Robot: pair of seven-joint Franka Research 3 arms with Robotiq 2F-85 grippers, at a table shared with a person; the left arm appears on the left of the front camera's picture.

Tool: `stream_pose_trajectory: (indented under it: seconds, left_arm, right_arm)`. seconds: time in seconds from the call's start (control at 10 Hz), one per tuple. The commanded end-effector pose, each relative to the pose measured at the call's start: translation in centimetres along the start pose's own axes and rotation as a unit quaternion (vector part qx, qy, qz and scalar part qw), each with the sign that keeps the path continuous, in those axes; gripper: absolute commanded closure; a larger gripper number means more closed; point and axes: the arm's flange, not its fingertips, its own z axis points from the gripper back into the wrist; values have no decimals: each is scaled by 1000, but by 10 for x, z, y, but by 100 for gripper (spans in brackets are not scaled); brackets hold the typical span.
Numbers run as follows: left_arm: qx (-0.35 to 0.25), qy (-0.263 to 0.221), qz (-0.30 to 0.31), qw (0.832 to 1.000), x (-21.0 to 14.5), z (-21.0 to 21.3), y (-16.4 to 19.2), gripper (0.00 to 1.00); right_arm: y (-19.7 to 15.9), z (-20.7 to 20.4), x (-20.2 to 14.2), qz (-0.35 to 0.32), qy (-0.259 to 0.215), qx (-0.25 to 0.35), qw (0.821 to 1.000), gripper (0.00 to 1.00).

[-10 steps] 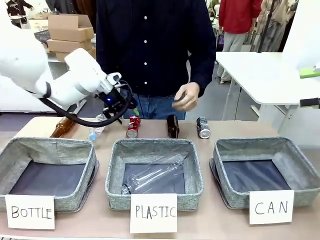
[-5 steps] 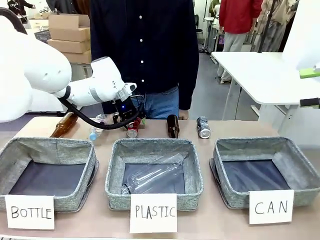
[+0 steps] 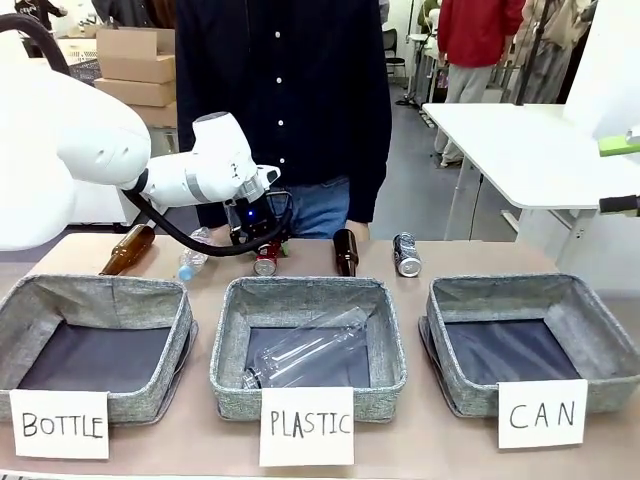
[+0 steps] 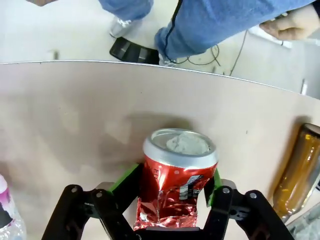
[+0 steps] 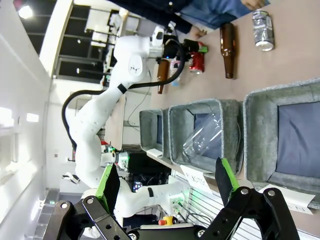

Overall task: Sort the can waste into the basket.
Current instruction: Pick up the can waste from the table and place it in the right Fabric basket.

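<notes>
At the tabletop's (image 4: 75, 125) far edge, the left gripper (image 4: 170, 181) clamps the red can (image 4: 172, 197); the right gripper (image 5: 167, 172) hangs spread apart.

A white table (image 3: 530, 150) stands right, cardboard boxes (image 3: 140, 68) stacked left, on grey floor (image 3: 420, 195).

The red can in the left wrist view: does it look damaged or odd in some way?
Yes. The red can is crumpled: its lower body is creased and dented, though the silver top keeps its round shape. It lies on its side on the table between the green pads of the left gripper.
</notes>
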Motion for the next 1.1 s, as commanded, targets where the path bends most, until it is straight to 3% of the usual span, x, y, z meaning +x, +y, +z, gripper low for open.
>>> stream_pose_trajectory:
  seconds: [0.0, 0.7, 0.8, 1.0]
  left_arm:
    - [26, -6, 12, 1000, 2, 3, -4, 100]
    - [-28, -14, 18, 999, -8, 34, -2, 100]
    - [-60, 5, 7, 998, -19, 55, 0, 100]
    - [-147, 33, -78, 986, -99, 142, 18, 100]
  right_arm:
    - [2, -1, 4, 12, -4, 14, 1000, 0]
    - [2, -1, 4, 12, -4, 14, 1000, 0]
    - [2, -1, 4, 12, -4, 14, 1000, 0]
    - [2, -1, 4, 12, -4, 14, 1000, 0]
